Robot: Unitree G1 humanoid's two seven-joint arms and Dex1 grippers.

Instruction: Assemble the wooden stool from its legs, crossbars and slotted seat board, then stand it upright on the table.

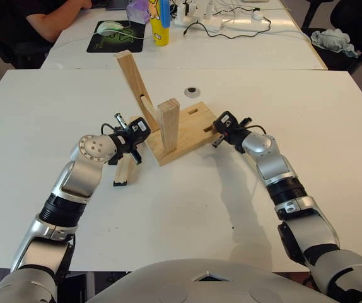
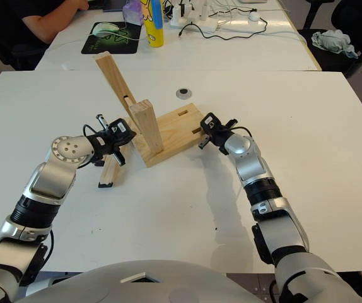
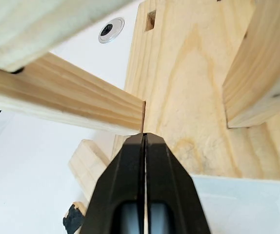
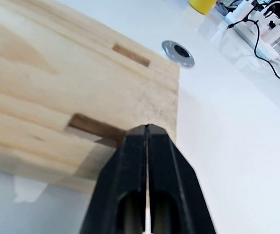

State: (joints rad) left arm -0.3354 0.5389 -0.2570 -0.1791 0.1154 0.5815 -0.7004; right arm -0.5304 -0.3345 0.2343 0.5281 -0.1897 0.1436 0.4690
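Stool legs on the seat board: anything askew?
Yes. The longer leg leans sharply away from the shorter leg, which stands upright on the seat board. Another wooden piece lies loose on the table beside the left tool, not fitted.

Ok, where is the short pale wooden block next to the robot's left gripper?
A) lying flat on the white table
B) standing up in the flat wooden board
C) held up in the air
A: the short pale wooden block lies flat on the white table, just beside the left gripper, whose fingers are shut with nothing between them.
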